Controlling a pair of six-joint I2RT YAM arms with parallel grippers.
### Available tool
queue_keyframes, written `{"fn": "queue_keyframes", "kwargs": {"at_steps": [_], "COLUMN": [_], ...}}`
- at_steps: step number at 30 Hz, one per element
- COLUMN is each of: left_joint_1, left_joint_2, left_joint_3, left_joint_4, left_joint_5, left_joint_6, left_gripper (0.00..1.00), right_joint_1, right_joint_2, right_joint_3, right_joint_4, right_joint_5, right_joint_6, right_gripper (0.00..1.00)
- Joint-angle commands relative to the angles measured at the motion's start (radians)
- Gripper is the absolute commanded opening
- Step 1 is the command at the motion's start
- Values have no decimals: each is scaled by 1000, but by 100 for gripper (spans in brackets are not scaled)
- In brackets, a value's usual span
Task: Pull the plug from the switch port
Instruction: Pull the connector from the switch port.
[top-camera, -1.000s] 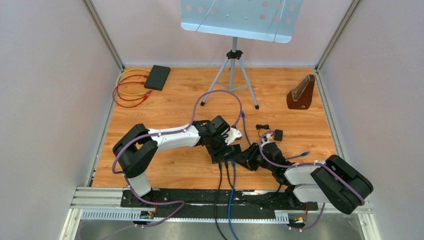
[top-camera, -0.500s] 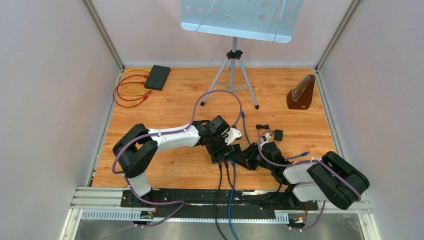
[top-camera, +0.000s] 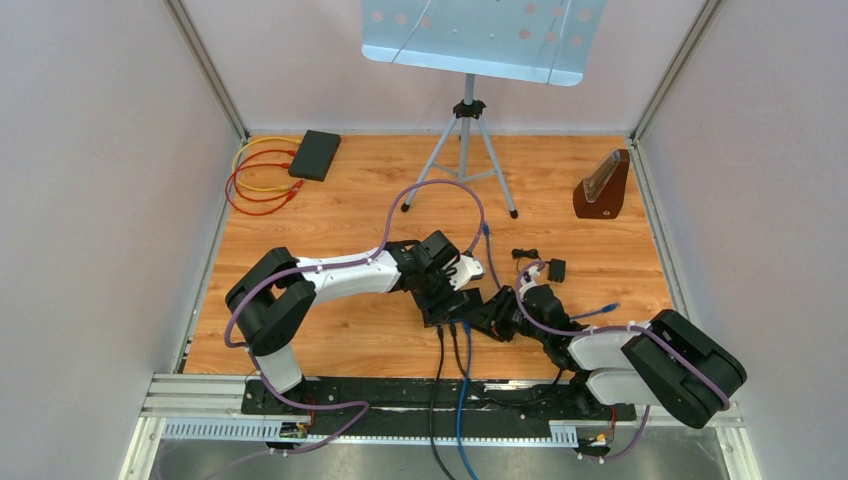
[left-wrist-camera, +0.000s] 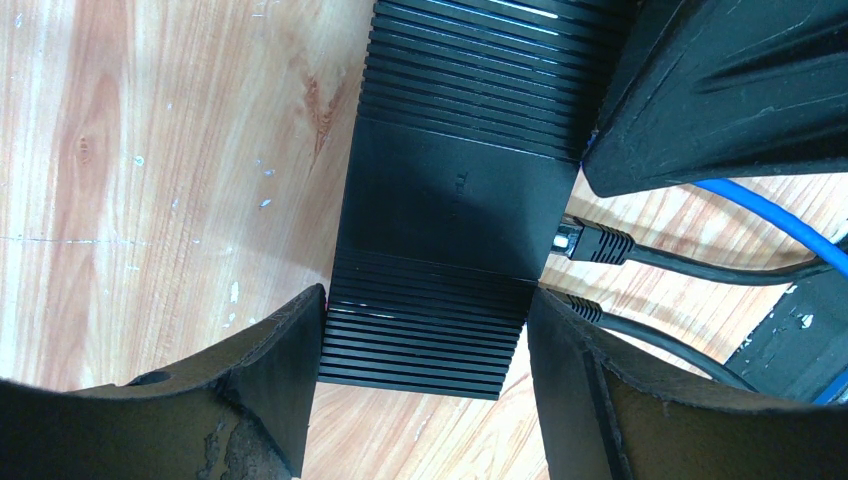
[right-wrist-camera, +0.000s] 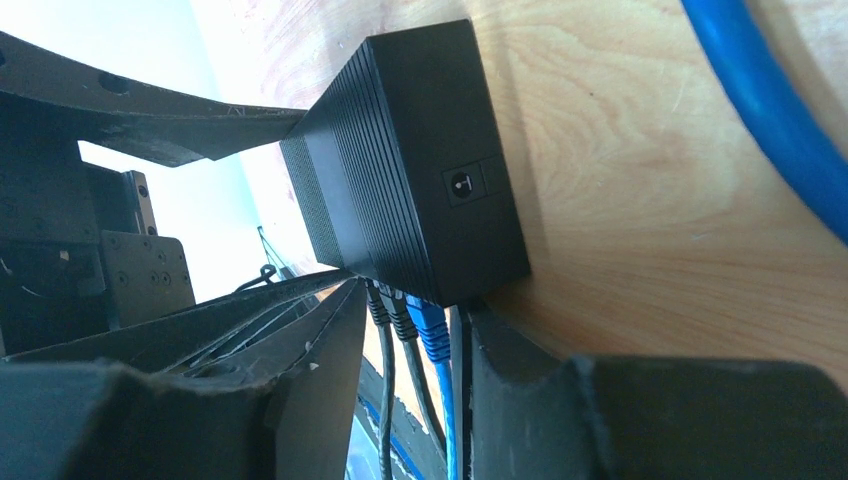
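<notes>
Basically, we had the left gripper (left-wrist-camera: 425, 315) clamped across the switch (left-wrist-camera: 450, 190), pinning it on the table (top-camera: 330, 340) mid-workspace. The right gripper (right-wrist-camera: 415, 312) was open, fingers bracketing the cables. The blue plug (right-wrist-camera: 428, 328) sat seated in its port. We judged this pre-grasp: the next move needed closing on one plug and a straight pull out.

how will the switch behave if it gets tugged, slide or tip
Probably light: the switch is a small, flat box, so it would likely slide on the smooth wood table rather than tip. Its ribbed casing may give the left fingers flanking it decent purchase. The plugged-in cables would likely drag on it.
</notes>
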Motion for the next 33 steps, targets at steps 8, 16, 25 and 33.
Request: {"fn": "queue_keyframes", "kwargs": {"at_steps": [8, 16, 25, 33], "left_joint_1": [-8, -8, -8, -8], "left_joint_2": [39, 43, 43, 45], "left_joint_3": [10, 15, 12, 7], "left_joint_4": [-2, -9, -7, -4], "left_joint_5": [49, 57, 59, 61], "left_joint_6": [21, 18, 19, 20], "left_gripper": [60, 59, 58, 57], "right_joint_1": [7, 7, 7, 7], "right_joint_2": [-1, 55, 33, 62], "right_joint_3": [8, 26, 23, 27], "right_joint_4": [-11, 38, 8, 18], "right_joint_5": [14, 13, 51, 18], "right_joint_6": [-17, -10, -9, -26], "right_gripper": [30, 28, 16, 20]}}
